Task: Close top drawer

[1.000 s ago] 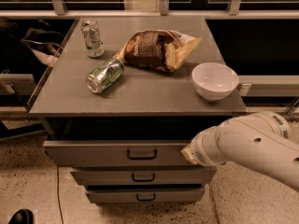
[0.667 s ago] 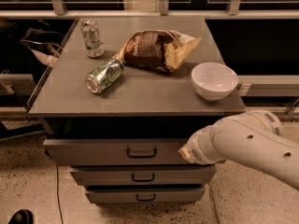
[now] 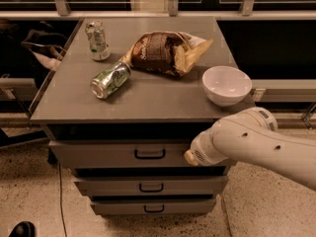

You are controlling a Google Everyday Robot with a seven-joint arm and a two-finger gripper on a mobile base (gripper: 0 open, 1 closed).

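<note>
The top drawer (image 3: 98, 154) is a wide grey metal drawer just under the cabinet top, pulled out a little, with a dark gap above its front panel. Its small black loop handle (image 3: 149, 154) sits at the centre. My white arm (image 3: 256, 144) reaches in from the right. The gripper (image 3: 190, 157) is at the arm's end, against the right part of the drawer front, to the right of the handle. Its fingers show as a small tan tip at the end of the wrist.
Two lower drawers (image 3: 150, 185) (image 3: 153, 207) also stick out slightly. On the cabinet top (image 3: 148, 100) are an upright can (image 3: 97, 40), a lying can (image 3: 110, 79), a chip bag (image 3: 165, 52) and a white bowl (image 3: 226, 84). Speckled floor lies around.
My arm has moved a little left and forward along the drawer front. The top drawer's gap looks slightly narrower.
</note>
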